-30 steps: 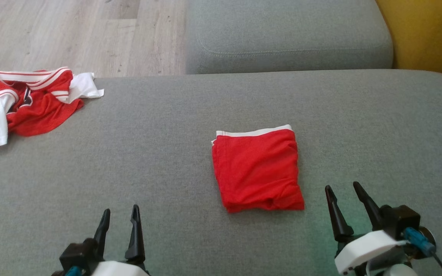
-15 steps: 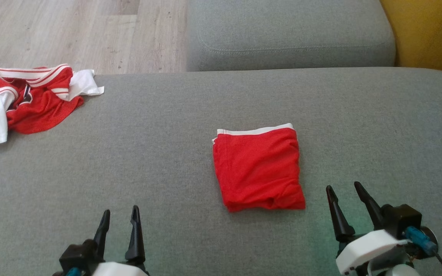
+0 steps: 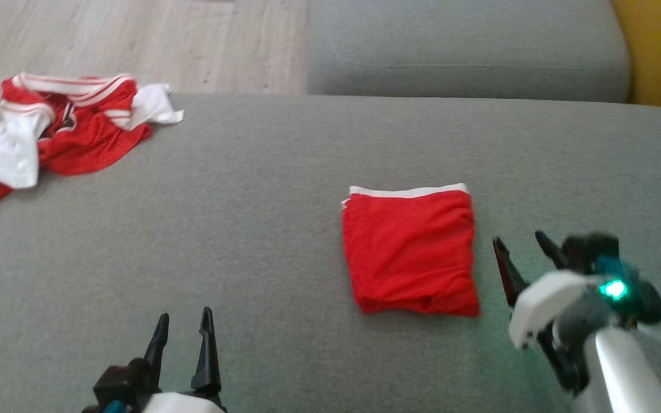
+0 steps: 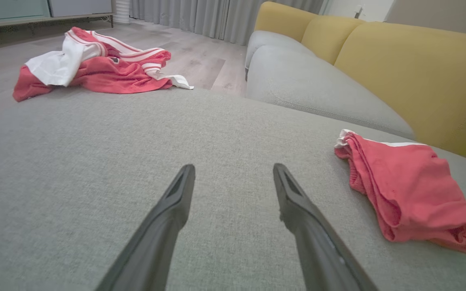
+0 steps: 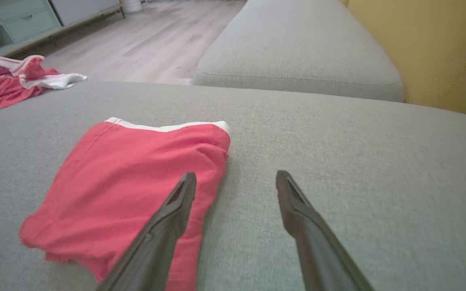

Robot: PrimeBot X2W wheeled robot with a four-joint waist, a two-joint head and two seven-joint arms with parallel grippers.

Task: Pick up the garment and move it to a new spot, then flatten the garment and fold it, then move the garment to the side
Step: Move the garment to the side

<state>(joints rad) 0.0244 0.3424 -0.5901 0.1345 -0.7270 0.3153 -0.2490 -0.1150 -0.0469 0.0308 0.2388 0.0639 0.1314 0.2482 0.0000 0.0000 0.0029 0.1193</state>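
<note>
While the folded garment point(image 3: 413, 249) lies on the cushion point(image 3: 250, 229), right hand point(image 3: 518, 238) spread beside it, left hand point(image 3: 185, 313) spread.

— What's the furniture here?
— A sofa. There's a broad grey seat cushion point(image 3: 250, 229) in woven fabric, and a second grey cushion point(image 3: 468, 51) just beyond it with a stitched seam near its edge. Mustard-yellow back cushions point(image 4: 411, 76) stand along the right.
— And underfoot?
— A floor point(image 3: 135, 40) of pale wood-look planks, running on past the sofa's far edge.
— Anything further back?
— Grey curtains point(image 4: 200, 16) hanging down to the floor, and a pale green cabinet point(image 5: 14, 20) with drawers off to the left. The light is soft and even.
</note>
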